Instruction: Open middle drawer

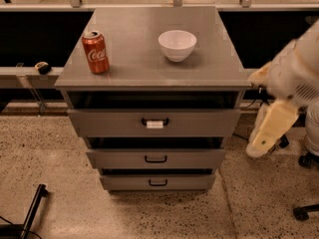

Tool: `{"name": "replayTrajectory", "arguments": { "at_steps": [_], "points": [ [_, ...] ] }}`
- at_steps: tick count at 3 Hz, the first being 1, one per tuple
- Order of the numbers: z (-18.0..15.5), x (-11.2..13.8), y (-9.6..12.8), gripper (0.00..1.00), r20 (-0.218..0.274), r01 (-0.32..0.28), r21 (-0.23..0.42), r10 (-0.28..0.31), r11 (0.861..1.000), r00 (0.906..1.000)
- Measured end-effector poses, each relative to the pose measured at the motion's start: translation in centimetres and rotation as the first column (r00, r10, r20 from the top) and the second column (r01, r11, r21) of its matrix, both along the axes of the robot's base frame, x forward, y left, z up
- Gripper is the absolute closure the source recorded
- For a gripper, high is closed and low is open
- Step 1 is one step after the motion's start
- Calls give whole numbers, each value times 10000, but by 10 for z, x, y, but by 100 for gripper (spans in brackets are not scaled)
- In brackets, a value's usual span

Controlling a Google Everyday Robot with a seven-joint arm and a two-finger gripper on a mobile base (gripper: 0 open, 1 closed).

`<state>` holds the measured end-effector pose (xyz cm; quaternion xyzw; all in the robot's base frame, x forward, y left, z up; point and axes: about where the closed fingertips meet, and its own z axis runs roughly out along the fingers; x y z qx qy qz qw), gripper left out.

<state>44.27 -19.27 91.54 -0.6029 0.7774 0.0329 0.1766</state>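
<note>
The middle drawer (199, 159) is the second of three grey fronts on the cabinet, with a small black loop handle (156, 159). It looks pushed in. My gripper (259, 146) hangs at the end of the cream arm to the right of the cabinet, about level with the drawer and clear of it. It holds nothing that I can see.
The top drawer (109, 123) has a white tag on its handle; the lowest drawer (158, 182) is below. A red cola can (95, 52) and a white bowl (177, 45) stand on the cabinet top (149, 68). A black chair base (306, 210) stands at right, a black bar (32, 210) at lower left.
</note>
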Motion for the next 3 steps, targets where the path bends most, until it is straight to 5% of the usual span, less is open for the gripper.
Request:
{"name": "replayTrajectory", "arguments": {
  "at_steps": [1, 2, 3],
  "points": [
    [-72, -13, 26, 0, -281, -309, 1683, 362, 9853, 9989],
    [-73, -6, 18, 0, 999, -333, 2824, 52, 9587, 9950],
    [-69, -6, 18, 0, 1285, -447, 2856, 79, 9573, 9917]
  ]
}}
